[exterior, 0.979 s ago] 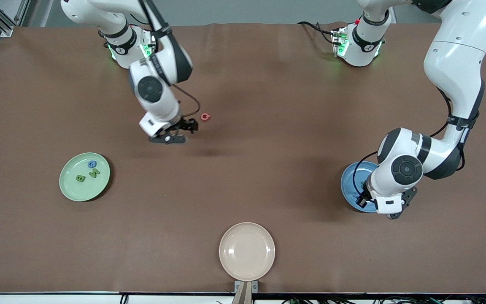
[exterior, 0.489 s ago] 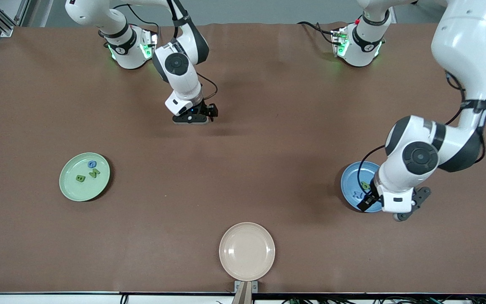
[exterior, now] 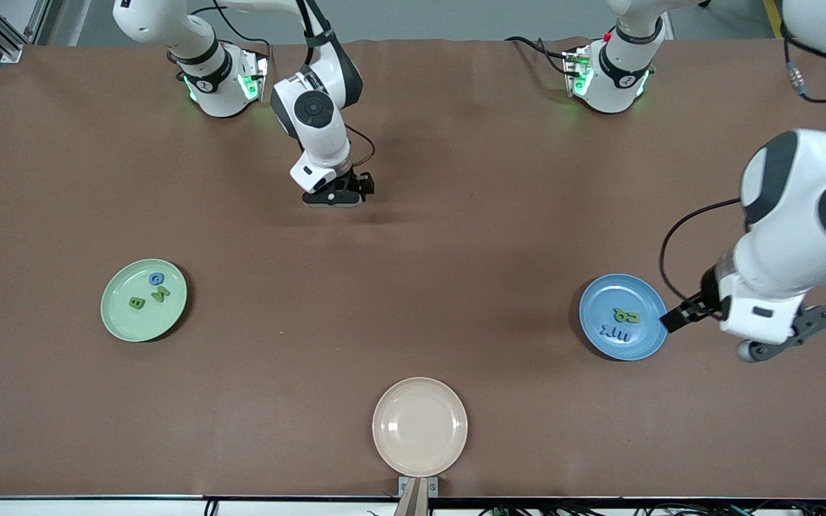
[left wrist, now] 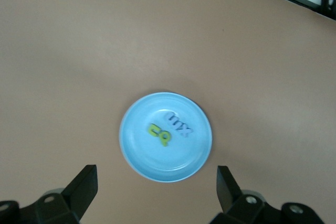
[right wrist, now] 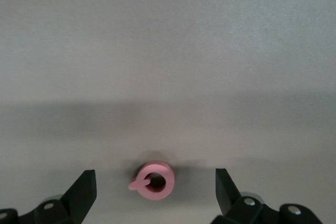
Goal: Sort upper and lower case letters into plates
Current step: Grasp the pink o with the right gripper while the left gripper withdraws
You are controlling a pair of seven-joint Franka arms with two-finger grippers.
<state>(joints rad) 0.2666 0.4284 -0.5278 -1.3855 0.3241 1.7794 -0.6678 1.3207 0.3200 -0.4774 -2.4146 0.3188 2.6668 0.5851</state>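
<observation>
The pale green plate (exterior: 119, 322) holds a blue letter (exterior: 157, 279) and two green letters (exterior: 137, 303). The blue plate (exterior: 599, 304) holds two green letters (exterior: 627, 314) and two blue letters (exterior: 615, 332); the left wrist view also shows this plate (left wrist: 137, 153) and its letters (left wrist: 160, 134). The red letter (right wrist: 164, 188) lies on the table between the open fingers of my right gripper (right wrist: 153, 179). In the front view my right gripper (exterior: 330, 201) hides it. My left gripper (exterior: 779, 347) is open and empty, over the table beside the blue plate, and its jaws (left wrist: 155, 187) stand wide apart.
An empty cream-beige plate (exterior: 420, 427) sits at the table edge nearest the front camera, midway along it. The brown table (exterior: 413, 287) is bare between the plates. Both arm bases stand along the table edge farthest from the front camera.
My right gripper moved over the red letter and now hides it in the front view. My left arm drew back off the blue plate toward its own end, uncovering the letters there.
</observation>
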